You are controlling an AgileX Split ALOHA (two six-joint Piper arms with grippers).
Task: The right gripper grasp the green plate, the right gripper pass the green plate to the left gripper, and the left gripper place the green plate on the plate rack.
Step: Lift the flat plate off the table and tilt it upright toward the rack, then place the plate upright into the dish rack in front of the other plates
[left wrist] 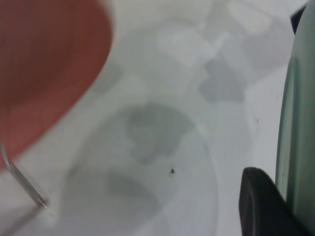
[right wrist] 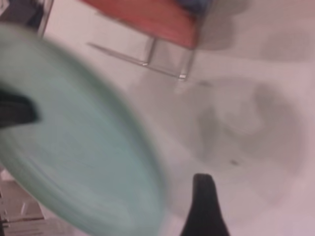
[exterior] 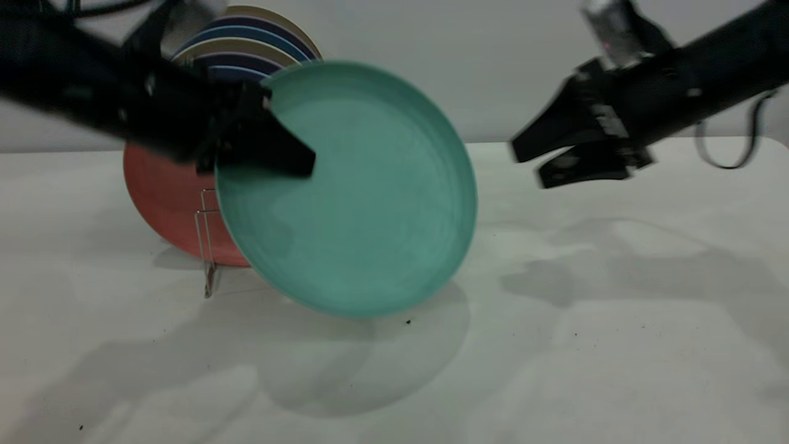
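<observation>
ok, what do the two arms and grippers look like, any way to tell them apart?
Both arms are thick and black, each ending in a black two-fingered wedge-shaped claw. The right gripper has a silver cylinder above it and a thin black strap loop hanging from the arm. The left gripper looks alike; a black cable runs above its arm.

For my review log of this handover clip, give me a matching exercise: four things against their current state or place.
1. green plate
2. right gripper
3. left gripper
4. salmon-pink plate

a. standing in the plate rack
b. open, holding nothing
c. held above the table, tilted
d. clamped on a plate's rim

Pairs: 1-c, 2-b, 3-d, 4-a
</observation>
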